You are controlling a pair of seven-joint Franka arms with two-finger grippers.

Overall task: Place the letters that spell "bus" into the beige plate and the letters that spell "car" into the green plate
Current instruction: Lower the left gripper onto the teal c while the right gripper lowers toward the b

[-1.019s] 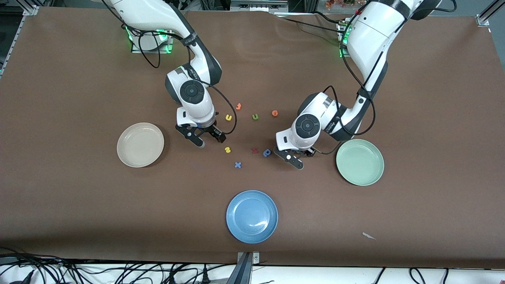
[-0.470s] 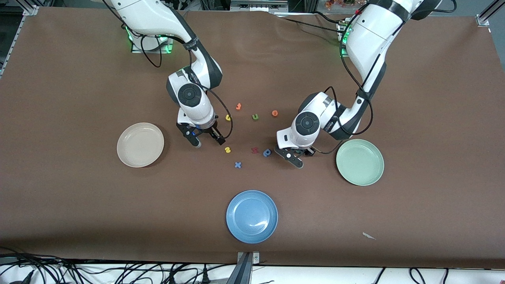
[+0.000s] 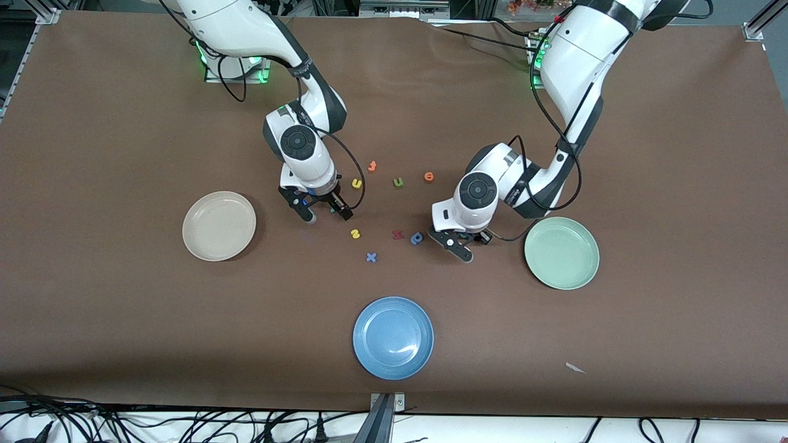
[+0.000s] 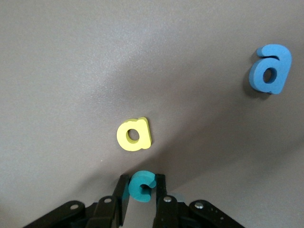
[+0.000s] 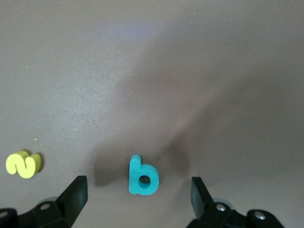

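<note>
1. Now the left hand (image 4: 141, 191) has closed: a second ago its jaws stood apart, and they are pinched tight on the teal c (image 4: 141, 184), which shows between the fingertips low over the table (image 3: 646, 154).
2. That grip sits between the blue a (image 4: 270, 70) and the green plate (image 3: 561, 252), with the yellow a (image 4: 134, 135) lying just beside the held letter. I cannot tell whether the c has left the table yet.
3. Over the same second the right hand (image 3: 328, 215) has drifted a little away from the front camera. Its jaws stay spread wide and hold nothing. They straddle the teal b (image 5: 142, 176), which lies flat on the table.
4. The yellow s (image 5: 23, 164) lies close by the b, and the yellow u (image 3: 356, 183) lies near the right arm's wrist.
5. For the task, this means the first letter of "car" looks secured and should next go to the green plate. The b looks lined up for a grasp.
6. Both that plate and the beige plate (image 3: 219, 226) hold no letters yet, so nearly all the sorting is left.
</note>
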